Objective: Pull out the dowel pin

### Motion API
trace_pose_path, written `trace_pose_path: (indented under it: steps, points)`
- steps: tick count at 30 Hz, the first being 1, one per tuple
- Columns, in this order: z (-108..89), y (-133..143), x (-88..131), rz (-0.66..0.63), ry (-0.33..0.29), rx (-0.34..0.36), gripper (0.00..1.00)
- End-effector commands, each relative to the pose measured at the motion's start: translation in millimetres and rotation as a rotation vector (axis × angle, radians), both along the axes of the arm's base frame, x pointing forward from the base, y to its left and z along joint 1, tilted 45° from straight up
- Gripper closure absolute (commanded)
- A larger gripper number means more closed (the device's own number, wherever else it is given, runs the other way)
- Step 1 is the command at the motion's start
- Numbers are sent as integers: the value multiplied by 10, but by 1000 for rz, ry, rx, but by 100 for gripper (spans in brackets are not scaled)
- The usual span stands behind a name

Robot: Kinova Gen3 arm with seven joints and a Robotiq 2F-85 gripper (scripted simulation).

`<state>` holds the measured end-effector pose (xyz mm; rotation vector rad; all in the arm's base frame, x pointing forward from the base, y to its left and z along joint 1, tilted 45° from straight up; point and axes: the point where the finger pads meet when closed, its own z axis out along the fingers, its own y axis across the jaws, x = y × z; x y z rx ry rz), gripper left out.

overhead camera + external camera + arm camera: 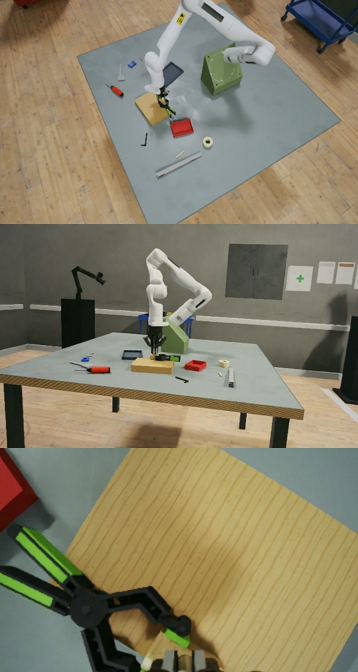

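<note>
The bench board (148,109) (153,366) (225,548) lies on the table. The small wooden block (156,647) (151,357) is at its edge, mostly hidden under the gripper. The black and green spring clamp (87,609) (174,358) (171,110) has one green jaw pad against the block; its other jaw runs out of the wrist view and its handles stick out past the board. My gripper (185,662) (154,353) points down over the block, shut on the dowel pin (185,659). The bench stop and the block's contact with it are mostly hidden.
A red tray (182,128) (195,365) is beside the handles, a dark tray (173,73) (132,354) behind the board. A screwdriver (117,91), hex key (145,140), tape roll (207,144), light stick (179,154) and grey bar (180,164) lie around.
</note>
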<state>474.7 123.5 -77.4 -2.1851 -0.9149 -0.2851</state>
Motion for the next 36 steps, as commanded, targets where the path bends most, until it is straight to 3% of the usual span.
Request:
trace_pose_path:
  steps: [1, 36]
  points:
    - [8, -11, 9, 7, -10, 0, 90]
    - [11, -14, 10, 77, -81, 7, 90]
